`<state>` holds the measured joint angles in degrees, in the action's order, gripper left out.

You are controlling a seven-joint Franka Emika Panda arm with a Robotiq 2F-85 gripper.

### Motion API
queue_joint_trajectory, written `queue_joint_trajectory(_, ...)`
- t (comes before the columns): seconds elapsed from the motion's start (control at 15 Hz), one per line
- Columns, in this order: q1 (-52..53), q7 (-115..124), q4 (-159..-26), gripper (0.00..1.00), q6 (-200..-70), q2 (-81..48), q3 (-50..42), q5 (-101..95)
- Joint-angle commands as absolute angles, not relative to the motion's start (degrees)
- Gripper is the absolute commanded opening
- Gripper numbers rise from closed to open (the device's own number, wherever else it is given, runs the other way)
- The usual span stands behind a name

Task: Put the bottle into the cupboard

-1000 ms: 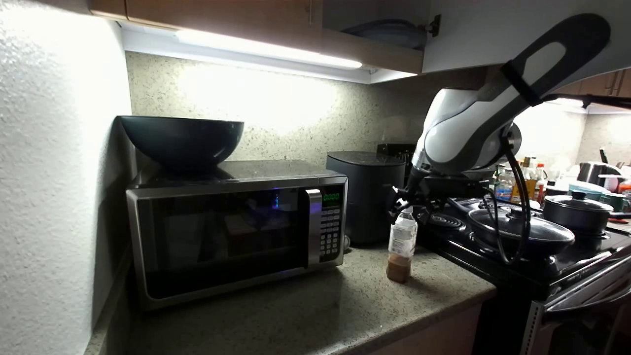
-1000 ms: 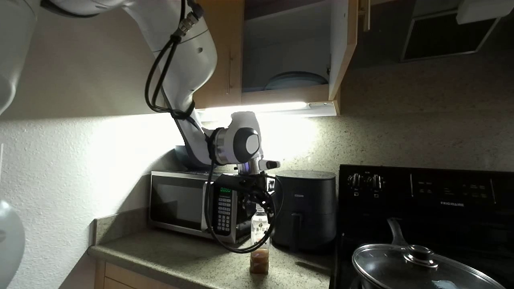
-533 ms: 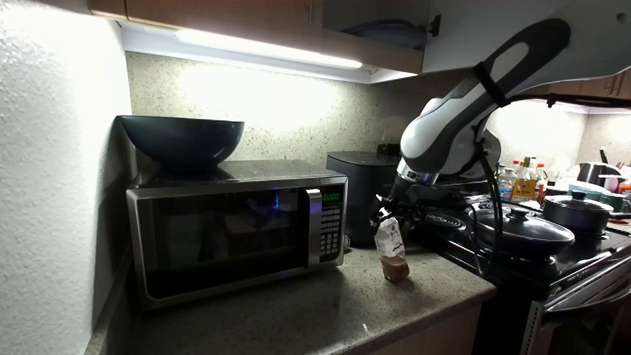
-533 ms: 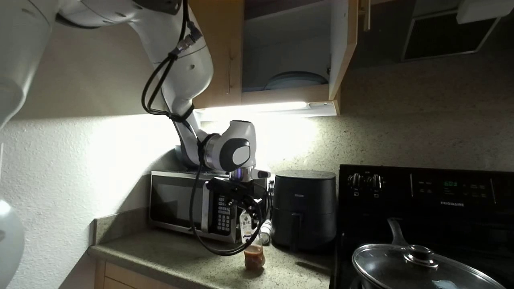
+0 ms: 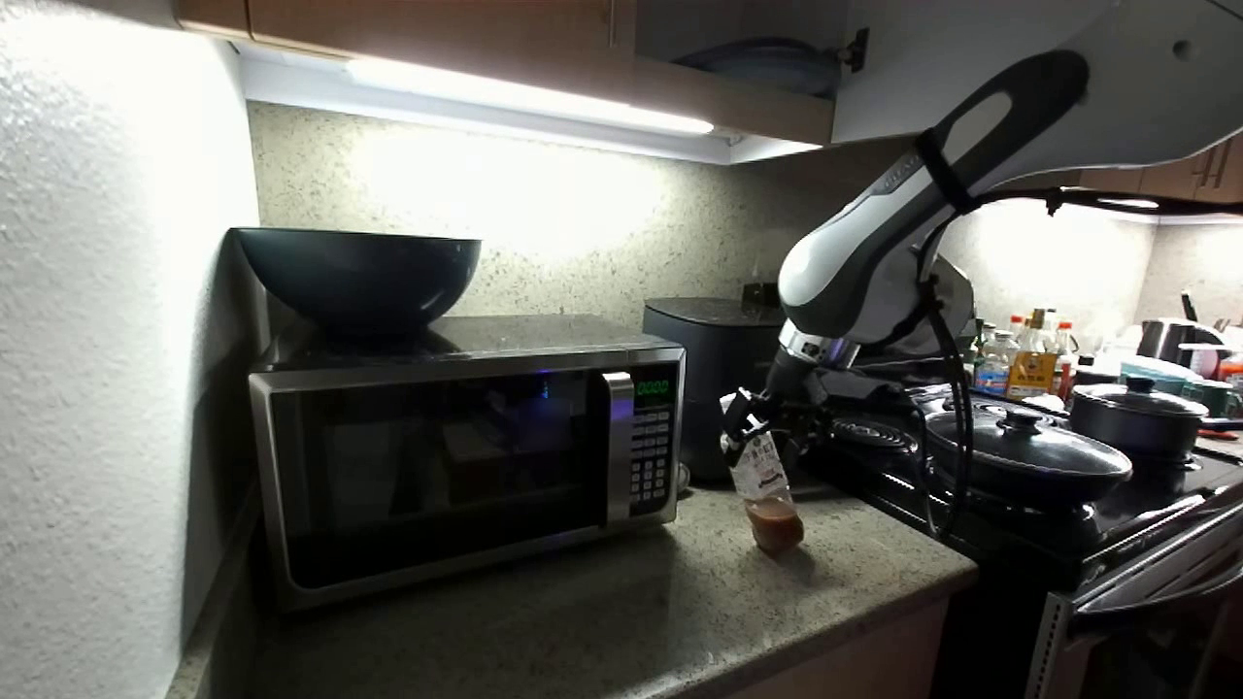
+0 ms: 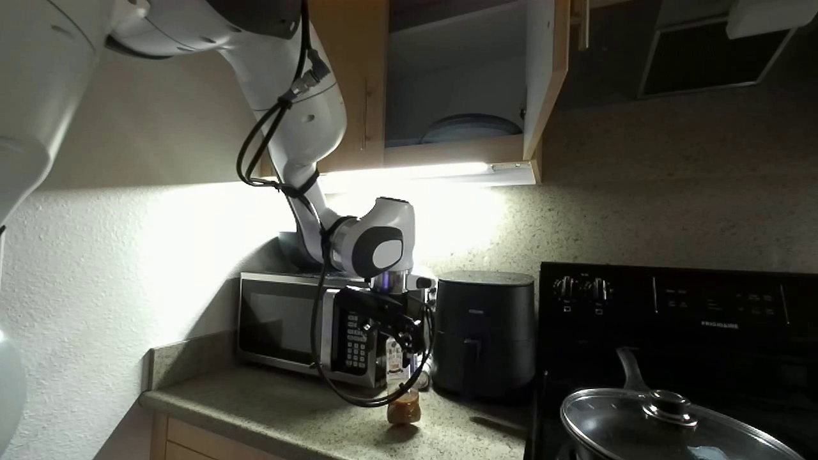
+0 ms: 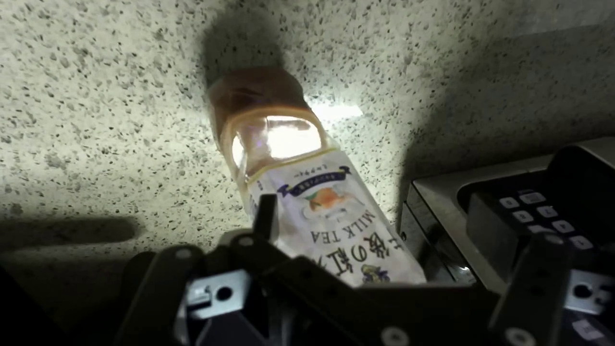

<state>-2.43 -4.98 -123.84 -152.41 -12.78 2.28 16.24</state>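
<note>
Likely in hand: securing the bottle, tilted at the jaws, right of the microwave. Jaws: spread or pinching, cannot tell. Next: confirm grip, then raise to the open cupboard.

In both exterior views, a white, rough-textured wall is rising at nine o'clock. A beige, dark-speckled backsplash is running across the back; in an exterior view, a long, narrow white light strip is glowing at eleven o'clock, flooding the backsplash with glare. In an exterior view, a mottled grey-beige surface is stretching out at seven o'clock above a pale wooden drawer front, and a glossy black stove is standing at four o'clock. In the wrist view, a broad, dark shadow is crossing the surface at two o'clock.
</note>
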Motion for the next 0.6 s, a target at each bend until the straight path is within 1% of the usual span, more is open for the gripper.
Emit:
queue_joint_trajectory(0.0,-4.2,-8.8,-122.8,1.00,-149.9,-12.9,3.5,19.0)
queue_joint_trajectory(0.53,-4.1,-7.7,-122.8,1.00,-151.3,-13.0,2.2,17.2)
